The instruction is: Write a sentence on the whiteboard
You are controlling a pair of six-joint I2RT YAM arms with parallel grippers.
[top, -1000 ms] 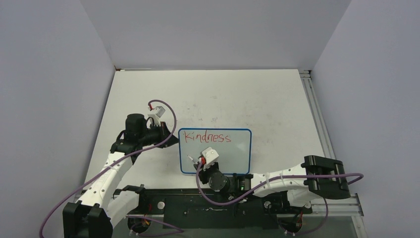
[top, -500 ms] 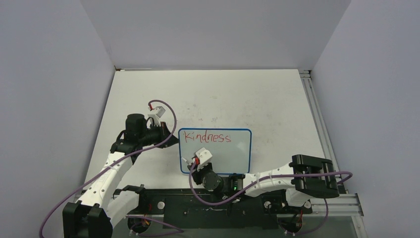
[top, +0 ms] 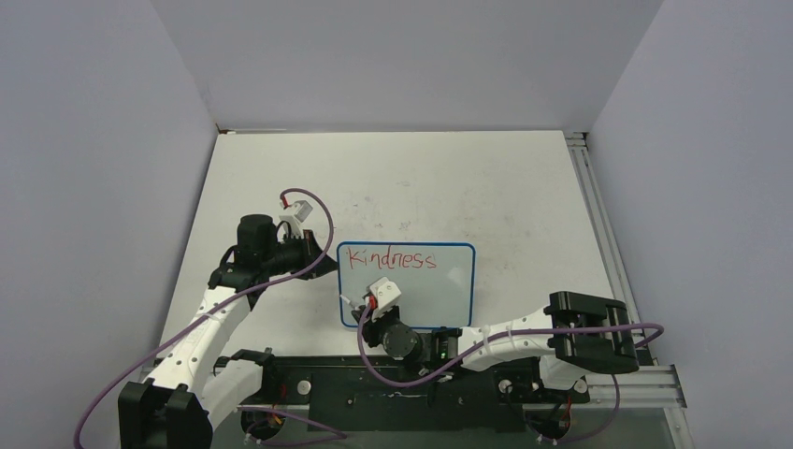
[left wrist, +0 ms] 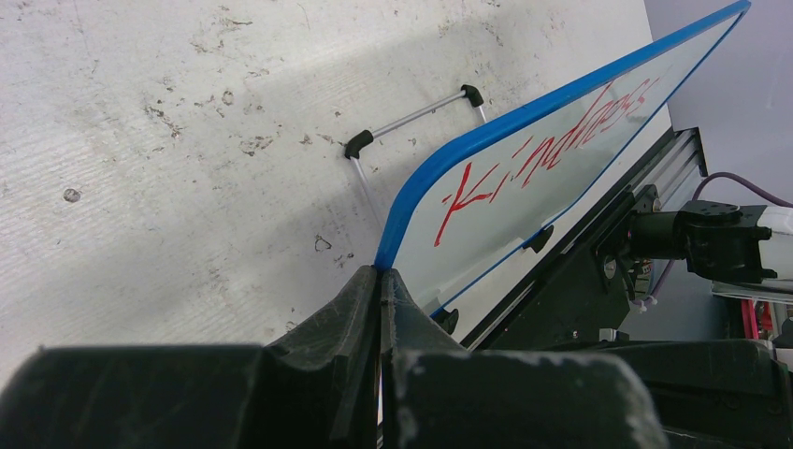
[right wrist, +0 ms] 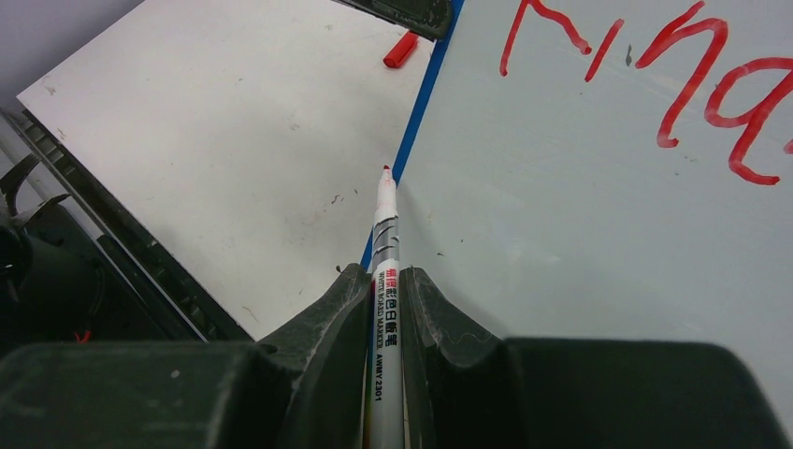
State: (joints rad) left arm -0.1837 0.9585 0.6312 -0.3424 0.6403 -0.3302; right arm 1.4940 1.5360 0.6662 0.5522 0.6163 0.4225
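The left gripper (left wrist: pixel 379 281) pinches the whiteboard (top: pixel 444 295) by its left edge. The right gripper (right wrist: pixel 385 281) clamps a marker (right wrist: pixel 384 234), tip perhaps touching that edge.

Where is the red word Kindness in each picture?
Top external: the red word runs along the far edge of the whiteboard, in the middle of the picture.
Left wrist: it slants up to the right across the board, right of centre.
Right wrist: only its first letters show, at the top right.
Shared landmark: the board's blue frame, seen in all three.
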